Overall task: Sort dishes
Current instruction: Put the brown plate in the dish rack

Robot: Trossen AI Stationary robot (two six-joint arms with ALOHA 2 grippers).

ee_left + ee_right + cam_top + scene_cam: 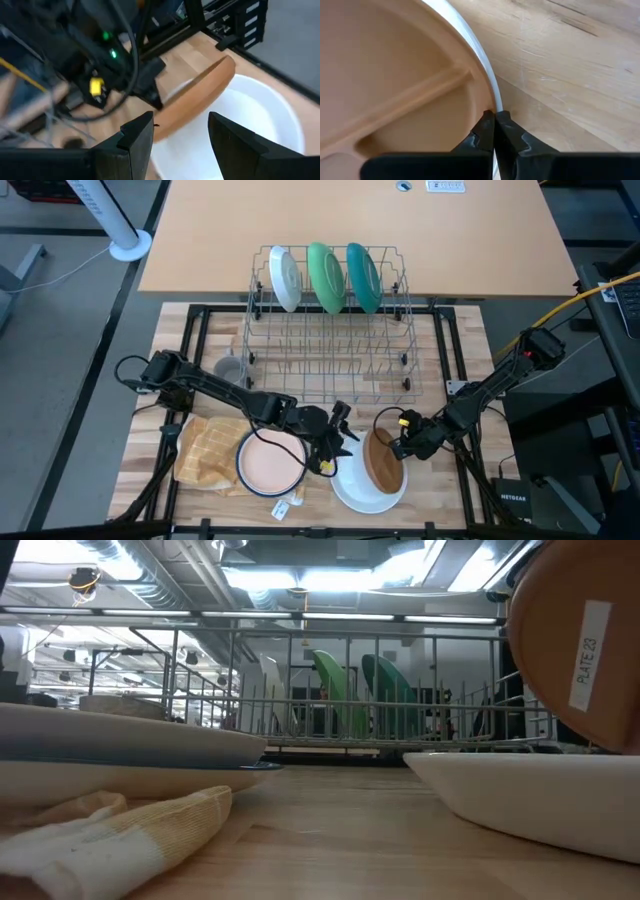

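We see the right fingers (494,131) clenched on the rim of the brown plate (383,461), which tilts over the white bowl (362,491). Just beside this bowl, the left fingers (180,145) stand released, grasping nothing, above the bench (470,415).

Scene was bright, evenly lit; ceiling lights (300,580) glared at 12 o'clock in low view. Shadows were soft. Left wrist view was motion-blurred; near cloth (130,840) was out of focus.

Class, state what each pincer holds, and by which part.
The right pincer is shut on the brown plate, gripping its rim. The left pincer is open, holding nothing.
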